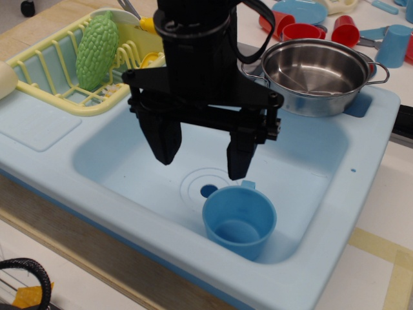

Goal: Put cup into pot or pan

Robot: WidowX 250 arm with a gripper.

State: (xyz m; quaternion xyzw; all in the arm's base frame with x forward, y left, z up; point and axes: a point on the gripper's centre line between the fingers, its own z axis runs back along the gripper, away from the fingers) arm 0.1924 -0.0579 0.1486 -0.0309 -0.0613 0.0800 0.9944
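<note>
Now the gripper (202, 158) hangs over the basin of the light blue toy sink (58, 123), with its two black fingers (163, 139) spread apart and nothing between them. Both fingertips point down and are above the basin floor. The cup (239, 221) stands upright in the basin, toward the near right corner of the sink, just beside the round drain hole (208, 190). Its small tab handle points to the far side, and the right fingertip is just above and behind its rim, not touching it as far as can be seen. The pot (315, 76) sits on the far right corner of the sink, empty and shiny. A yellow dish rack (45, 77) at the far left edge holds a green bumpy vegetable (98, 48). Red cups (302, 30) and a paler blue cup (393, 45) stand behind the pot.
</note>
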